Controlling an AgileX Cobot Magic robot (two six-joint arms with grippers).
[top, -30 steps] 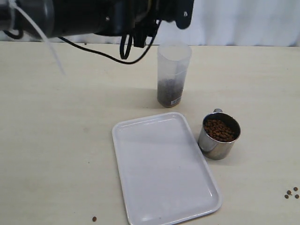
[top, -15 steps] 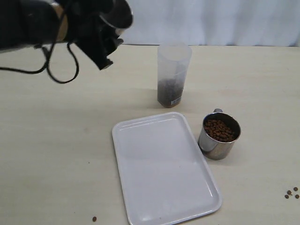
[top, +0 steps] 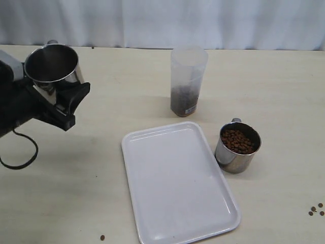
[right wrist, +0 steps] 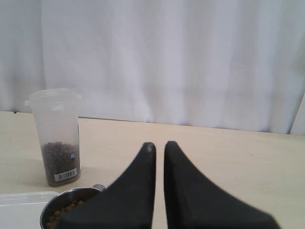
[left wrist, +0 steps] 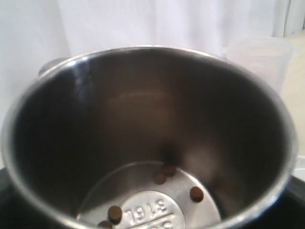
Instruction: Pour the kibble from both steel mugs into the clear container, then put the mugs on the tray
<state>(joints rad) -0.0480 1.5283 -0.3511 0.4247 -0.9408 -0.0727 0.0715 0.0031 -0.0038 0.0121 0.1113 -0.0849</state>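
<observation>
At the far left, my left gripper (top: 61, 95) is shut on a steel mug (top: 51, 63) and holds it above the table with its mouth up. The left wrist view looks into this mug (left wrist: 143, 133): only a few pellets of kibble (left wrist: 196, 193) lie on its bottom. The clear container (top: 188, 81) stands at the back centre, roughly half full of kibble (top: 184, 99). A second steel mug (top: 237, 147), full of kibble (top: 237, 141), stands right of the white tray (top: 177, 203). My right gripper (right wrist: 159, 145) is shut and empty, hovering in front of that mug (right wrist: 66, 202).
Loose pellets (top: 316, 209) lie near the right front edge, and one pellet (top: 102, 237) lies left of the tray's front corner. A white curtain (top: 203, 23) hangs behind the table. The left arm's cable (top: 20, 152) loops over the table at the left.
My left arm has swung away from the clear container, leftward and down, carrying the mug, which now sits mouth-up. The right gripper and the other things have not moved.
</observation>
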